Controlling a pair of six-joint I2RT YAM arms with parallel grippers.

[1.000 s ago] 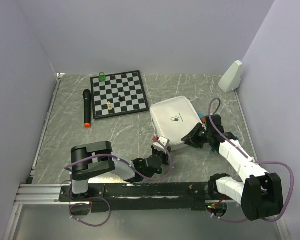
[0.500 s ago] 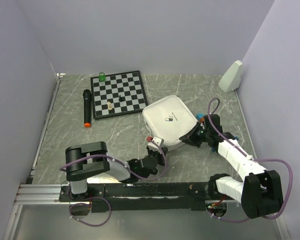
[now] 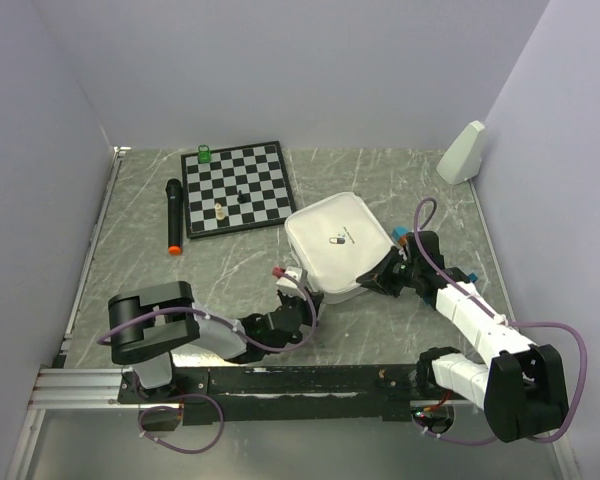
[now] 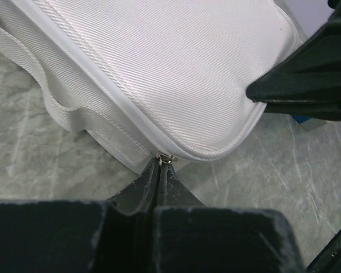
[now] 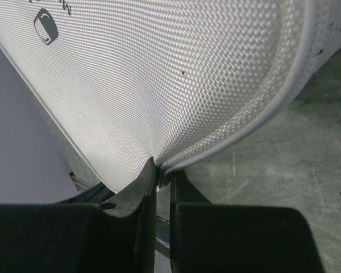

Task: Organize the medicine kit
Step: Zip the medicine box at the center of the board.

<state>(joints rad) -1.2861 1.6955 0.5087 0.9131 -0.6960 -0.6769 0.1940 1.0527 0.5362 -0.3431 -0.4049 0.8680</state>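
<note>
Grey marble table [image 3: 240,270] first: it carries the white kit [image 3: 338,245] right of centre, lid down and turned at an angle. The chessboard [image 3: 236,187] lies far and left of it, its near right corner almost touching it, and the mic [image 3: 173,215] lies farther left again. Neither is in your way.

Both arms are at the kit's near side. Your right gripper [image 5: 159,170] is at the near right corner, its jaws nearly together, pinching the piped rim of the lid. Your left gripper [image 4: 161,165] is at the near left corner, jaws pressed fully together, with the small metal zip pull [image 4: 166,158] caught at their tips just under the lid's piping.

By my reading, the step in hand is running the zip open, with the right arm as the anchor.

- Draw the pull along the line of the seam, not away from the case. A pull outward will drag the whole kit across the table.
- Stay low, so the jaws' tips ride level with the zip track.
- At the rounded corner, swing the wrist round with the curve. Hauling straight there is where I would expect the slider to jam or slip out of so small a pinch.
- Hold the right pinch firm and steady. If the case begins to turn, ease off with the left.
</note>
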